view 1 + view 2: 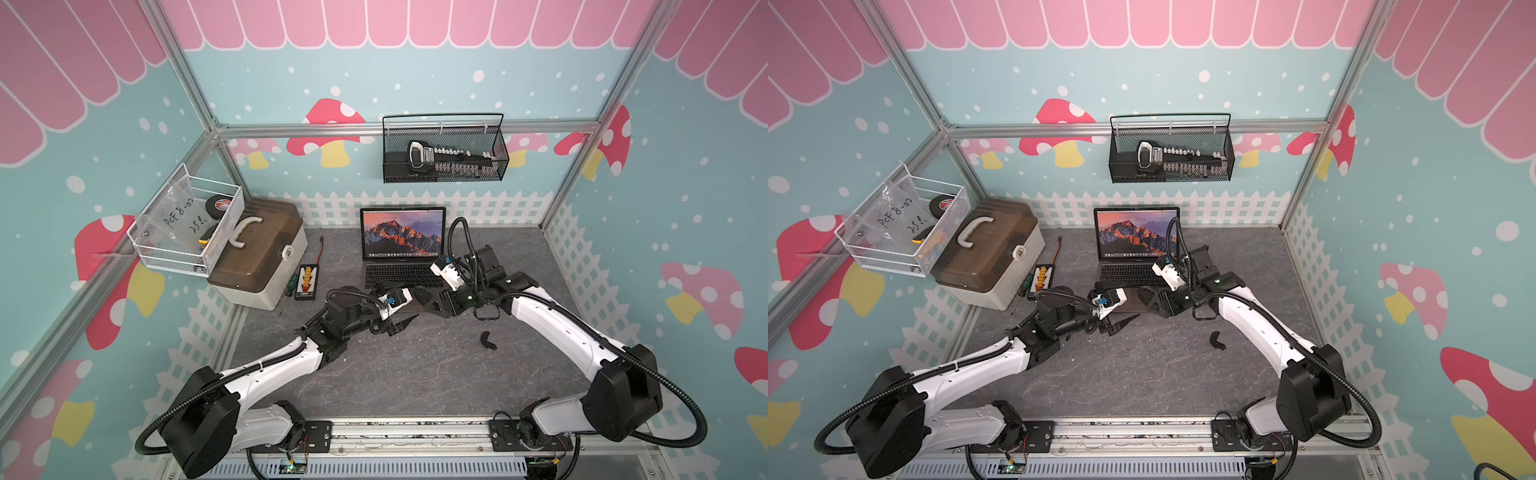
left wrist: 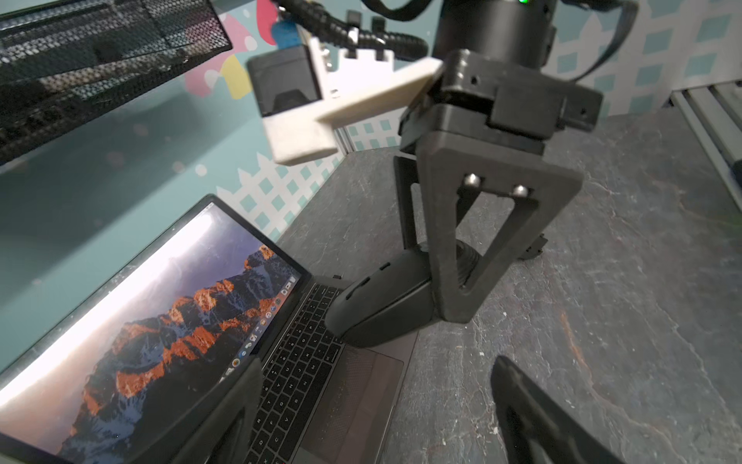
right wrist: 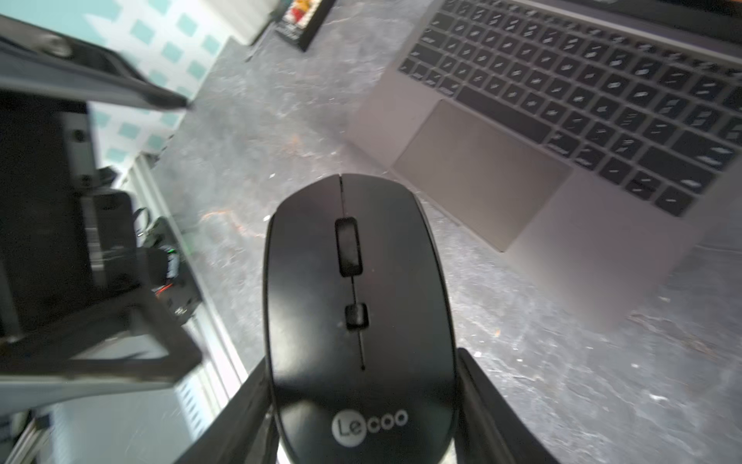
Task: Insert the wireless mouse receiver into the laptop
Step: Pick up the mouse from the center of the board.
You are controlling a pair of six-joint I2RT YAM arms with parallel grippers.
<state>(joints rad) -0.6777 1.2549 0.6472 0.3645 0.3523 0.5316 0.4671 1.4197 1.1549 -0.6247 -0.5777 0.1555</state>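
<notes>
The wireless mouse [image 3: 357,281] is clamped at its logo end by the right gripper [image 3: 363,357], one finger on each side, buttons facing the wrist camera. It is held tilted at the front right corner of the laptop [image 1: 402,232], by the trackpad; contact with the palm rest cannot be told. The left gripper [image 2: 377,361] is spread wide, nothing gripped, just beside the mouse. A black curved shell piece [image 1: 487,340] is seen lying on the table [image 1: 415,374] near the right arm. The wireless mouse receiver cannot be made out.
</notes>
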